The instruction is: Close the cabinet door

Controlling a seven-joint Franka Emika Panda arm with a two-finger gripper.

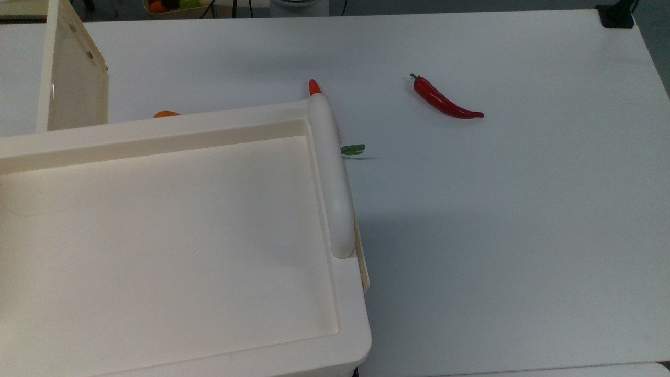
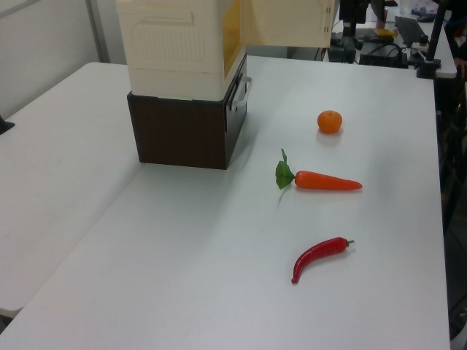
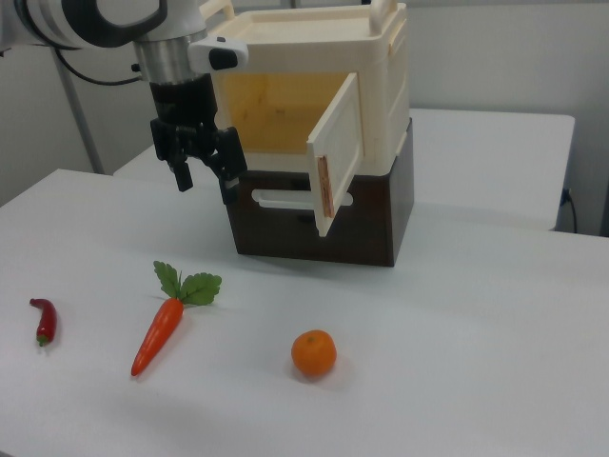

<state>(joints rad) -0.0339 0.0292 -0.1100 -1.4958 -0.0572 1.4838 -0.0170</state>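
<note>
The cream cabinet (image 3: 381, 86) stands on a dark brown base (image 3: 314, 224), its front open onto a yellowish inside. The cabinet door (image 3: 335, 157) is swung outward, hinged at the right view's right side of the opening. My gripper (image 3: 205, 179) hangs open and empty in front of the opening's other side, apart from the door. From above, the cabinet top (image 1: 157, 235) carries a long white bar handle (image 1: 332, 173), and the door (image 1: 73, 78) stands out at the top view's upper left. In the left view the door (image 2: 284, 22) juts right from the cabinet (image 2: 179, 44).
On the white table lie a carrot (image 3: 162, 333), an orange (image 3: 314, 352) and a red chili (image 3: 43, 321), all in front of the cabinet. They also appear as carrot (image 2: 325, 180), orange (image 2: 330, 121) and chili (image 2: 317, 257). A drawer handle (image 3: 290, 199) sits on the base.
</note>
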